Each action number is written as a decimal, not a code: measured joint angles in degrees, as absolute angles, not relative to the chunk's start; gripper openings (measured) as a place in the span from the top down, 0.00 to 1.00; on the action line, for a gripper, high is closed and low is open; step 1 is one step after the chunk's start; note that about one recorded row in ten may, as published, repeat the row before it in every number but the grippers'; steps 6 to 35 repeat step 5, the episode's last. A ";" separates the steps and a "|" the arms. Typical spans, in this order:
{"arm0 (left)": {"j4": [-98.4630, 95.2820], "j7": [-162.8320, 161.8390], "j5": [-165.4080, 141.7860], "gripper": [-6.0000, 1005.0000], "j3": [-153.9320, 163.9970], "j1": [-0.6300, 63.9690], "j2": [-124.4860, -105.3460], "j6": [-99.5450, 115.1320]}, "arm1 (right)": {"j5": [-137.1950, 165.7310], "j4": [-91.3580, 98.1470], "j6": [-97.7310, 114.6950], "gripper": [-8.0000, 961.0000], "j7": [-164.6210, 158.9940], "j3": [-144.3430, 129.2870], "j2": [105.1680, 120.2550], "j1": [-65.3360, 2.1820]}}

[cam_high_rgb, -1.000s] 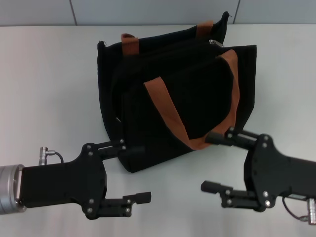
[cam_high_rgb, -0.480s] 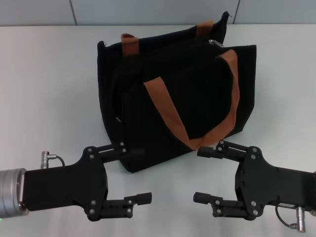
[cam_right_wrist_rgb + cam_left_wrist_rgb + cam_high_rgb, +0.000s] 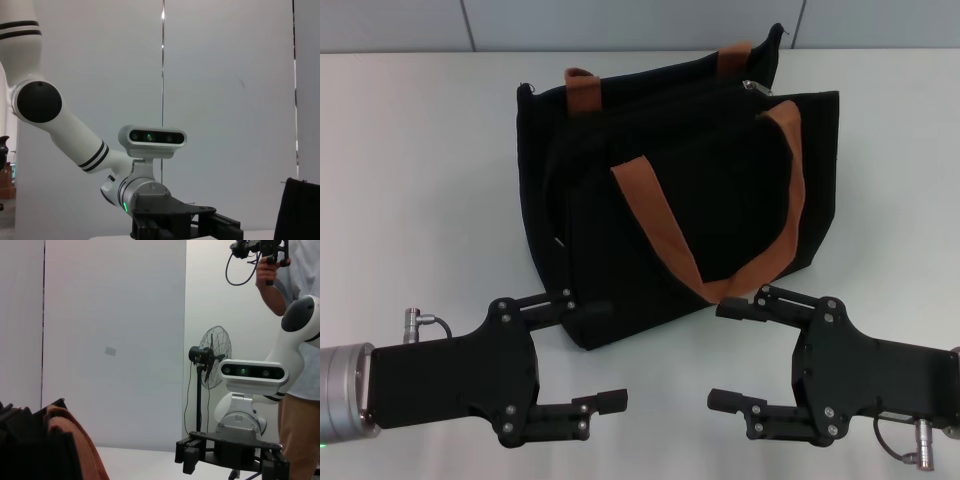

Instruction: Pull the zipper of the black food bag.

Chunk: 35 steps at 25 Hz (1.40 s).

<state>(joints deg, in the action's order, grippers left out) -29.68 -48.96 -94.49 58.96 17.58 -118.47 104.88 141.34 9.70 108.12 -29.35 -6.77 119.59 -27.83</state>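
Observation:
The black food bag point(image 3: 680, 200) with orange-brown strap handles point(image 3: 660, 225) stands mid-table in the head view. The small silver zipper pull point(image 3: 753, 88) sits at the far right end of its top edge. My left gripper point(image 3: 602, 354) is open and empty in front of the bag's near left corner, its upper finger close to the fabric. My right gripper point(image 3: 717, 353) is open and empty in front of the bag's near edge, facing the left one. A bag corner shows in the left wrist view point(image 3: 30, 450) and an edge in the right wrist view point(image 3: 300, 210).
The white table point(image 3: 420, 200) runs to a grey wall at the back. In the left wrist view a person point(image 3: 300, 390) with a camera and a standing fan point(image 3: 210, 360) are behind my right arm.
My right gripper has moved left and nearer to me, closing the gap to the left gripper. The left gripper has barely shifted. The bag has not moved.

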 joint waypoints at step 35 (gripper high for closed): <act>-29.68 -48.95 -94.49 0.24 58.97 17.59 -118.47 104.84 | 141.22 9.55 108.01 0.20 -29.27 -6.77 119.57 -27.86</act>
